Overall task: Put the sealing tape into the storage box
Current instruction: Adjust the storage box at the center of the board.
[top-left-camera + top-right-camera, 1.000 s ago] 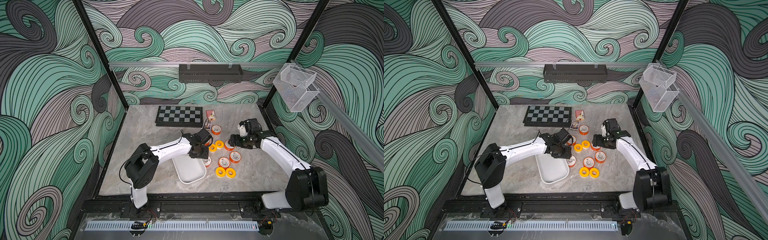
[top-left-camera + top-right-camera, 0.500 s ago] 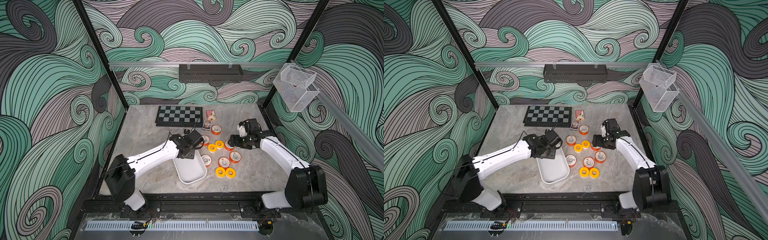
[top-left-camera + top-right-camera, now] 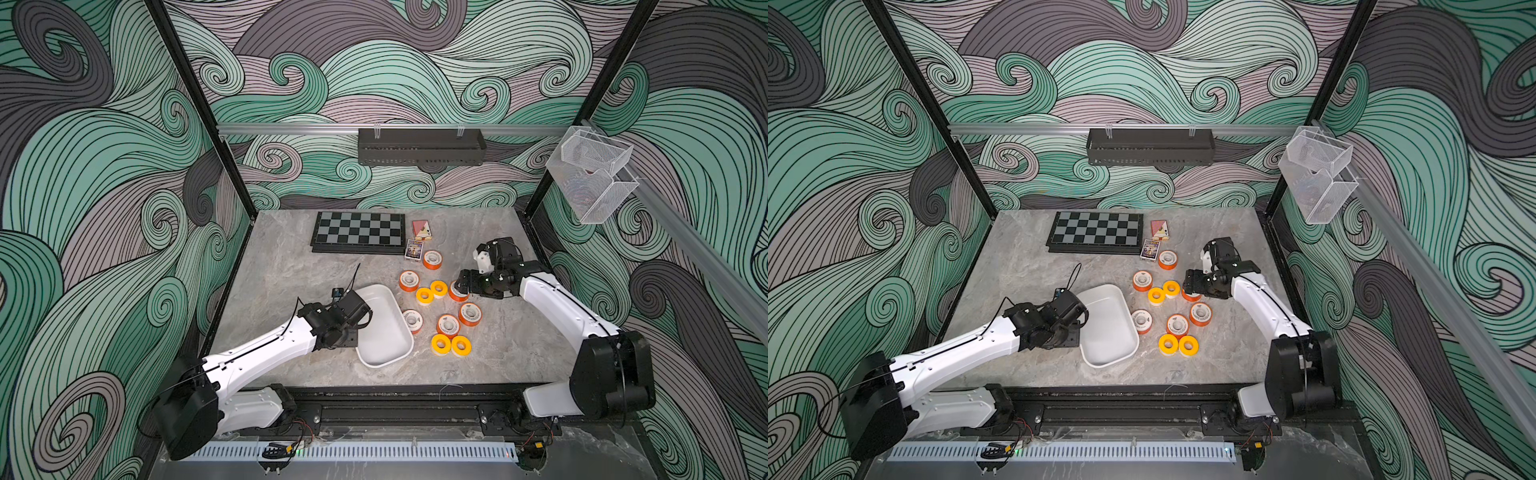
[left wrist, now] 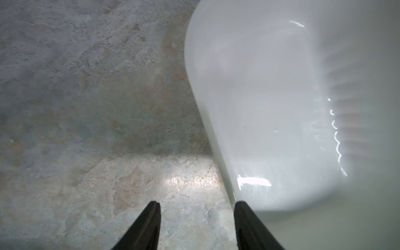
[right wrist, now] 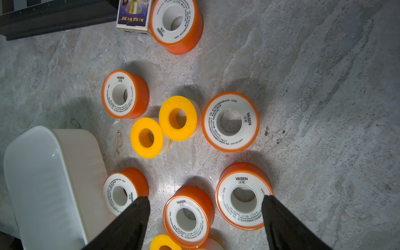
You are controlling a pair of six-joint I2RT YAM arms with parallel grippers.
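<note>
Left pincer (image 4: 197, 204) pulled back beside storage box (image 4: 259, 86)

We are looking at a grey marbled table (image 3: 291, 266). A chessboard (image 3: 358, 232) is lying flat along its far side, with a red card pack (image 3: 422, 229) and a blue card pack (image 3: 414, 250) sitting just right of it. The white storage box (image 3: 386, 332) is resting empty toward the near centre. To its right the sealing tape (image 3: 448, 325) is lying flat in a loose cluster of six orange rolls and four yellow ones. The farthest orange roll (image 3: 432, 260) is sitting against the blue pack, another orange roll (image 3: 413, 321) is sitting just beside the box, and a yellow pair (image 3: 441, 344) is lying nearest us.
</note>
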